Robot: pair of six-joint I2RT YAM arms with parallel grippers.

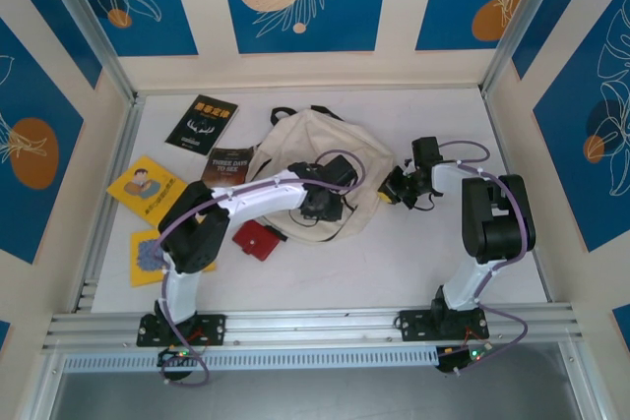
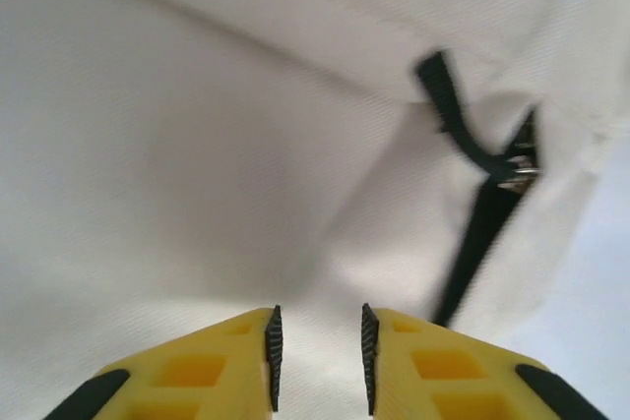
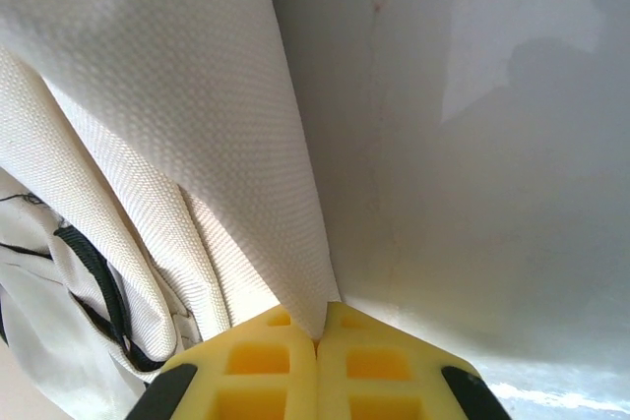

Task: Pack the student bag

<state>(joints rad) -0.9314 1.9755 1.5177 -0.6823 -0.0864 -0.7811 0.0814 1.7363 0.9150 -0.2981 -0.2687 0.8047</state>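
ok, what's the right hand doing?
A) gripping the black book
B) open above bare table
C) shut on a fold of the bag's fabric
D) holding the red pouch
C: in the right wrist view the right hand is closed, with a fold of the cream student bag pinched in it.

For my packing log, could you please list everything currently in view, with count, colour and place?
student bag: one, cream with black straps, table centre
black book: one, black with yellow lettering, far left
brown book: one, dark brown, at the bag's left edge
far yellow book: one, yellow, left side
near yellow book: one, yellow, by the left arm
red pouch: one, red, nearer than the bag
table: one, white
left hand: one, yellow, open over bag fabric
right hand: one, yellow, shut on a bag fold
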